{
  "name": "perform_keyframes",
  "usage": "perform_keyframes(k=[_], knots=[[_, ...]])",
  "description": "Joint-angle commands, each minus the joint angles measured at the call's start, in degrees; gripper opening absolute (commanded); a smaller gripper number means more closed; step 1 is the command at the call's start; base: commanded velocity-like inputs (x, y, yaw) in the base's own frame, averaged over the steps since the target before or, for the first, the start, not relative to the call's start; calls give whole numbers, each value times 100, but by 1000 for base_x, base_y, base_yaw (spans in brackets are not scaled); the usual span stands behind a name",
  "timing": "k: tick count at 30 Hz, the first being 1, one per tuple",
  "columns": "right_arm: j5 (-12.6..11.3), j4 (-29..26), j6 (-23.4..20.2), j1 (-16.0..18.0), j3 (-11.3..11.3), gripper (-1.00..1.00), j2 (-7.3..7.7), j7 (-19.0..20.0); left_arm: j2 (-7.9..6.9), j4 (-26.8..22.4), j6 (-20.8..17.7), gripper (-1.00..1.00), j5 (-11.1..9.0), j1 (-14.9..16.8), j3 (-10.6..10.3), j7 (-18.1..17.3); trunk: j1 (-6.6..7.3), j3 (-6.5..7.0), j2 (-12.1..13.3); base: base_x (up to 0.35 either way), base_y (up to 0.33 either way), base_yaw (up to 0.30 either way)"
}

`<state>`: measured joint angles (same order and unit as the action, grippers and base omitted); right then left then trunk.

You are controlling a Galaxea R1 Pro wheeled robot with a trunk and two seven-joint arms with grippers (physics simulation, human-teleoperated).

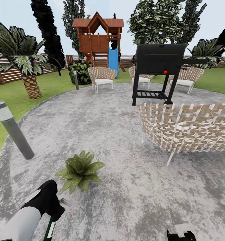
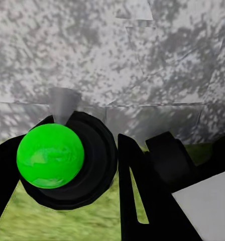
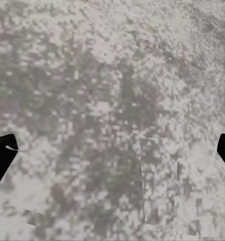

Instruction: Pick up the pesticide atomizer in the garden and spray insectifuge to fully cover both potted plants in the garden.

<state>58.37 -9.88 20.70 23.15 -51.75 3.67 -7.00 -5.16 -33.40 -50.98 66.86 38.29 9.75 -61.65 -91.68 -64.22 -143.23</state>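
Note:
One potted plant [image 1: 79, 170], a low rosette of pointed light-green leaves, sits on the round grey paving [image 1: 126, 187] just ahead of me. My left gripper [image 1: 56, 211] hovers beside its near left side, shut on the pesticide atomizer [image 1: 51, 228], whose dark green body and white label hang below the fingers. In the left wrist view a round dark top with a bright green ball [image 2: 50, 155] sits between the black fingers [image 2: 135, 191]. My right gripper [image 3: 112, 150] is open over bare paving, and its body [image 1: 181, 235] peeks in at the bottom edge. The second potted plant is out of view.
A grey post lamp [image 1: 13, 134] with a red dot stands left at the paving's edge, lawn [image 1: 12, 97] beyond. A wicker sofa [image 1: 189, 129] is at right, a black grill [image 1: 159, 67] behind it, chairs [image 1: 102, 77], a palm [image 1: 28, 77] and a playhouse [image 1: 98, 36] farther off.

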Motion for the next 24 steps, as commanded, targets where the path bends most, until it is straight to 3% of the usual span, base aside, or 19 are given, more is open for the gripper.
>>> perform_keyframes(k=[1,6,15,19,24], knots=[[61,12,22,5,-37,100,0,-29,5,-7,-26,-100,55,3,27,-52,-2,-5,-2,220,-230,0],[61,12,22,5,-36,100,-11,-29,16,-6,-26,-100,55,3,27,-49,-2,-5,-2,141,-283,88],[61,12,22,5,-37,100,-15,-29,15,-16,-26,-100,55,3,43,-43,-2,-5,-2,89,-309,265],[61,13,22,5,-36,100,-15,-29,15,-17,-26,-100,55,3,353,-36,-2,-5,-2,160,-280,276],[61,13,22,5,-34,100,-15,-29,-6,-11,-15,-100,62,3,460,92,-2,-5,-2,136,-97,276]])
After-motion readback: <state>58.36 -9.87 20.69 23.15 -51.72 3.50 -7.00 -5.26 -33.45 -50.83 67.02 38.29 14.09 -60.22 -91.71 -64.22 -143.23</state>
